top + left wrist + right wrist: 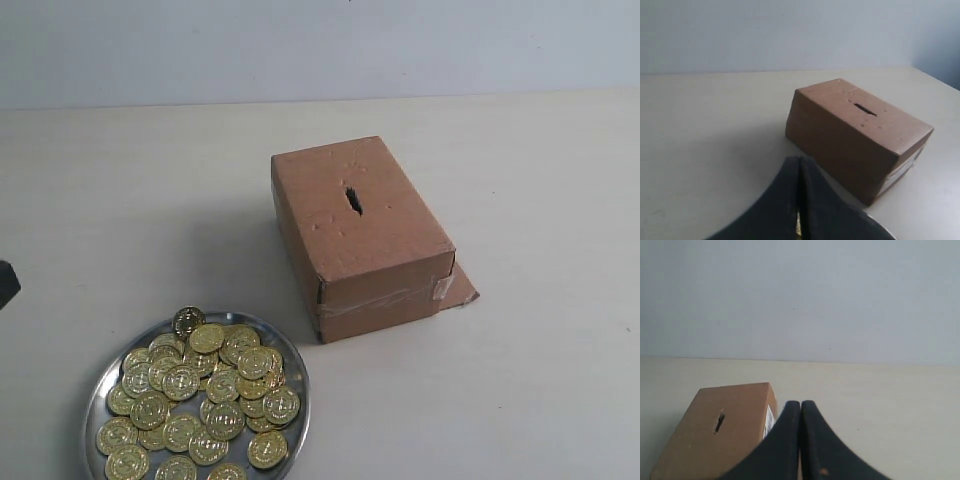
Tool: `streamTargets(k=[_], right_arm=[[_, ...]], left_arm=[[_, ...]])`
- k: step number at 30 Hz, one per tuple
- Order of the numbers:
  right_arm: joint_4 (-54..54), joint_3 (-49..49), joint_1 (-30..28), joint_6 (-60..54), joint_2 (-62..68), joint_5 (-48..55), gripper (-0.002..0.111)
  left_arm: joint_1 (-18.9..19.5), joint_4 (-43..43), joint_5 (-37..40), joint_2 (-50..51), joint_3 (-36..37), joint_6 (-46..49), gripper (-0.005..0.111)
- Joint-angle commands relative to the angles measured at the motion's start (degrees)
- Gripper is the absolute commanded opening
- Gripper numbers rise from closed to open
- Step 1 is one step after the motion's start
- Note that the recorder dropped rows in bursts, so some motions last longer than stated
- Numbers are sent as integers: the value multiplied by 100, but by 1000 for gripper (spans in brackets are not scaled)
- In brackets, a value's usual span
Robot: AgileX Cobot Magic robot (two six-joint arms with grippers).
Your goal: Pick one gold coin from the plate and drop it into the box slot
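The brown cardboard box [360,235] stands mid-table, the dark slot [353,200] in its top face. The round silver plate [297,385] lies at the front left, heaped with gold coins [200,400]. Neither gripper's fingers show in the exterior view. In the left wrist view my left gripper [799,160] is shut, tips pressed together, short of the box [855,140] and its slot [865,109]. A thin gold sliver shows through the crack lower down between its fingers. My right gripper [800,404] is shut with nothing in it, beside the box [720,430] and slot [719,422].
A loose cardboard flap [460,290] sticks out at the box's base on the right. A small dark piece [5,283] pokes in at the exterior view's left edge. A pale wall rises behind the table's far edge.
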Motion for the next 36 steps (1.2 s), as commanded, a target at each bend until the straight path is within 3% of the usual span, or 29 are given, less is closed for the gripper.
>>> streamTargets(k=[1, 4, 8, 28, 31, 36], right_arm=[[-429, 639, -10, 607, -689, 369, 0], [-1055, 1008, -10, 977, -1013, 651, 0], [-1693, 1461, -10, 1228, -1409, 1085, 0], [-1342, 1461, -10, 1094, -1573, 976, 0], [-1342, 1461, -292, 1090, -1768, 1094, 0], [-1342, 1461, -1942, 1090, -2310, 1205, 0]], left_arm=[[-18, 373, -379, -28, 201, -287, 0], [-18, 1034, -364, -28, 201, -476, 0], [-18, 1140, -364, -28, 201, -489, 0], [-18, 1139, -324, -105, 201, -464, 0], [410, 1157, -311, -617, 201, -464, 0], [2129, 1157, -311, -1812, 201, -464, 0]])
